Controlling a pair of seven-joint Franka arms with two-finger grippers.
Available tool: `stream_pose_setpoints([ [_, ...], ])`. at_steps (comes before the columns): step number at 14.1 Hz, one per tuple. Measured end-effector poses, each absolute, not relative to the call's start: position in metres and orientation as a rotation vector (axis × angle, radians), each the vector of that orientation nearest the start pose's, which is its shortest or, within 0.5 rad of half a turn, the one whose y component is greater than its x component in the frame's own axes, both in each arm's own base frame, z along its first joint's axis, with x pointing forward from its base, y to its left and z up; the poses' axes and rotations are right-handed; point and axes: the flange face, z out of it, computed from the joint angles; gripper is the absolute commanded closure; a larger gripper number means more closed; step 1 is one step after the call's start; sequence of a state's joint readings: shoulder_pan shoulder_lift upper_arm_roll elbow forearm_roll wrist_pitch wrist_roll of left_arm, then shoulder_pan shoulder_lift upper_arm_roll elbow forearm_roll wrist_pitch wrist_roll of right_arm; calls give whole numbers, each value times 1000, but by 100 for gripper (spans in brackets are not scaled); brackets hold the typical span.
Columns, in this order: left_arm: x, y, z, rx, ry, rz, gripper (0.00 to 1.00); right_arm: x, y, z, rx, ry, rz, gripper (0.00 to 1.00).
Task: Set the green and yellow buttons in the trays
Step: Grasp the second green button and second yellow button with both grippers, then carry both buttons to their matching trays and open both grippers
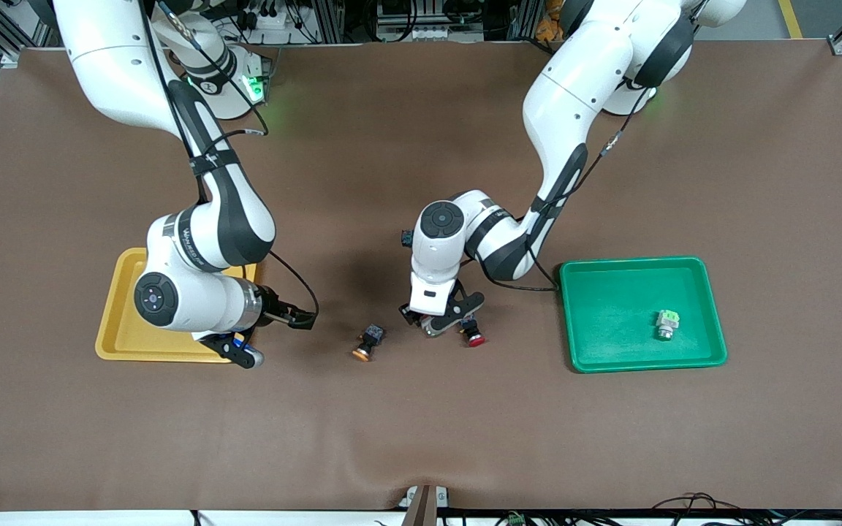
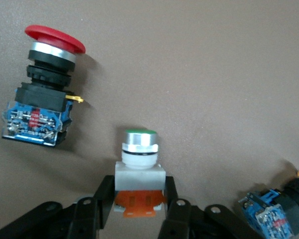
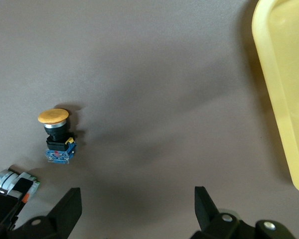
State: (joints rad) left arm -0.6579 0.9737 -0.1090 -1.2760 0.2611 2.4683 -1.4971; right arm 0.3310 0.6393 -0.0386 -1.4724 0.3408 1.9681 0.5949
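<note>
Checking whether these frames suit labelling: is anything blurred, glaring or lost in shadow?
Front view: even light, soft shadows under both arms on the table. Left wrist view: sharp on the green-capped button; the red button casts a faint shadow. Right wrist view: the yellow tray looks slightly washed out.

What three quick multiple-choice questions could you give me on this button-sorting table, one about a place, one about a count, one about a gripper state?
1. Where does the light green button lie?
A. in the green tray
B. in the yellow tray
C. on the bare mat

2. How many buttons lie in the green tray?
A. none
B. one
C. three

3. How does the left gripper stand?
A. open over the yellow tray
B. open above the red-capped button
C. shut on the green-capped button

Answers: 1 A, the button lies inside the green rim. 2 B, only that one is in it. 3 C, its fingers press the whitish body from both sides.
</note>
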Motion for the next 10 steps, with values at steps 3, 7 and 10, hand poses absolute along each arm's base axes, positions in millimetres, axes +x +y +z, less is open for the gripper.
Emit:
stream_pose_setpoints([
  [3, 572, -516, 188, -3137, -963, -315, 100, 663, 225, 294, -2853, 661, 363, 0],
  [7, 600, -489, 243, -3093, -917, -337, 100, 668, 241, 291, -2840, 645, 249, 0],
  [10, 626, -443, 308, -3060, -899, -344, 100, 663, 275, 273, -2837, 645, 190, 0],
])
